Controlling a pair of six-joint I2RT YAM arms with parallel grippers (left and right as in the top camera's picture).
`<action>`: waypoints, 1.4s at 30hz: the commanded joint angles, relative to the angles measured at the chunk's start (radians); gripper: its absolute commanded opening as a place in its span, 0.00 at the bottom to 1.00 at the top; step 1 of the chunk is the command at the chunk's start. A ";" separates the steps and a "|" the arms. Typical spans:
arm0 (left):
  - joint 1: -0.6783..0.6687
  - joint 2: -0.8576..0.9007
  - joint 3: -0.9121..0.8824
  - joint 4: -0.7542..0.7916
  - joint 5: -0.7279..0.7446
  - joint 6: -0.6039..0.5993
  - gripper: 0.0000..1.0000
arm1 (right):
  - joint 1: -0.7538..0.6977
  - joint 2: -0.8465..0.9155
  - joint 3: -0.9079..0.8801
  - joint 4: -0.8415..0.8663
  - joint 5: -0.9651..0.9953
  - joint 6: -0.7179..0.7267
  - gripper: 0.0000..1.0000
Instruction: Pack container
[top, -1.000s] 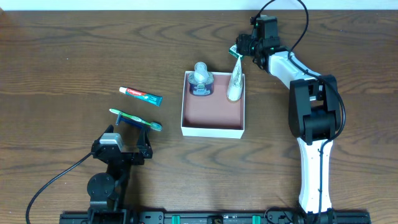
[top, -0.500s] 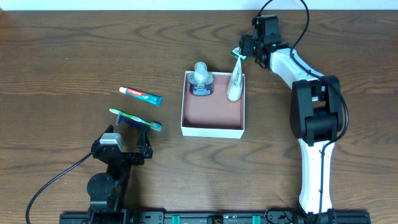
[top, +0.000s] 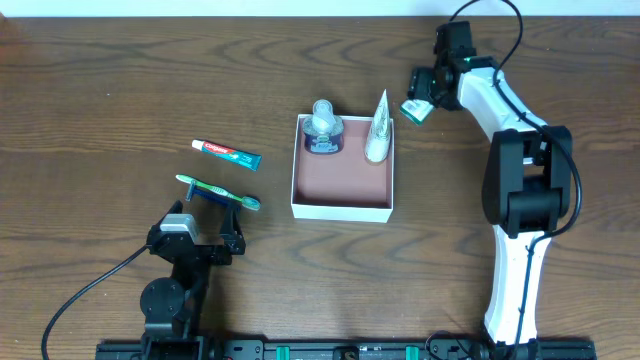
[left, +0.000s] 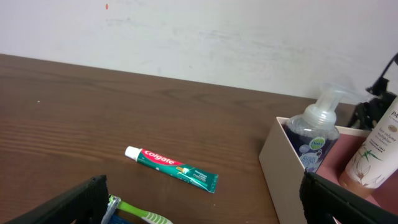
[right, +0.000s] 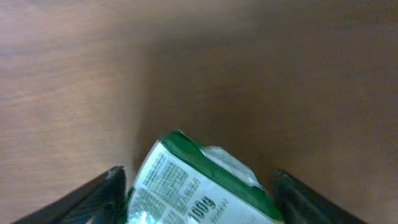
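Observation:
The container (top: 340, 186) is a shallow white box with a pink-brown inside, at the table's middle. A clear pump bottle (top: 323, 128) and a white tube (top: 378, 130) stand along its back wall; both also show in the left wrist view, the bottle (left: 317, 134) and the tube (left: 373, 152). My right gripper (top: 424, 96) is open around a green-and-white packet (top: 414, 109), right of the box's back corner; the right wrist view shows the packet (right: 199, 183) between the fingers (right: 199, 202). My left gripper (top: 205, 232) is open and empty near the front left.
A green-and-red toothpaste tube (top: 226, 153) lies left of the box, also seen in the left wrist view (left: 171, 168). A green toothbrush (top: 218, 191) lies just in front of it, right by my left gripper's fingers. A pale wall runs along the table's back edge.
My right gripper has moved to the right, away from the top of the white tube, along with the green-and-white packet. The left arm has not moved.

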 joint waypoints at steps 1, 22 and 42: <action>0.005 -0.005 -0.016 -0.036 0.012 -0.002 0.98 | -0.020 0.143 -0.097 -0.120 -0.008 0.057 0.80; 0.005 -0.005 -0.016 -0.036 0.012 -0.002 0.98 | -0.020 0.140 -0.077 -0.220 -0.060 0.013 0.26; 0.005 -0.005 -0.016 -0.036 0.012 -0.002 0.98 | -0.008 -0.255 0.301 -0.578 -0.226 -0.199 0.30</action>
